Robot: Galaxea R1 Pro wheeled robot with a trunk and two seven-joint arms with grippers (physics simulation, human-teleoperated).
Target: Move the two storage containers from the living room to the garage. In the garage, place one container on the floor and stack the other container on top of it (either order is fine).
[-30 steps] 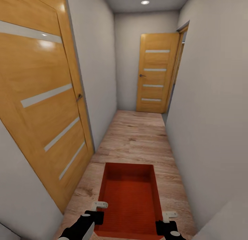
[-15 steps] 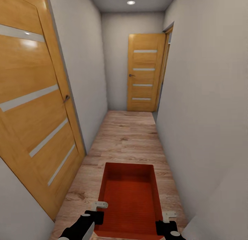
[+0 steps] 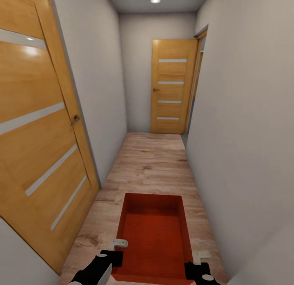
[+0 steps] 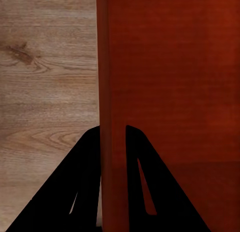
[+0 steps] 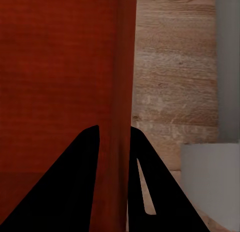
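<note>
I carried one orange-red storage container [image 3: 154, 236] low in front of me, at six o'clock in the head view. My left gripper [image 3: 117, 252] had its jaws clamped over the container's left wall, one finger either side, and my right gripper [image 3: 197, 263] held the right wall likewise. I stood in a narrow white hallway on a wood-plank floor [image 3: 153, 162], with a wooden door [image 3: 38, 129] at nine o'clock and another door [image 3: 172, 86] at twelve. By my judgement, the haul was midway: garage not reached, stacking not begun.
</note>
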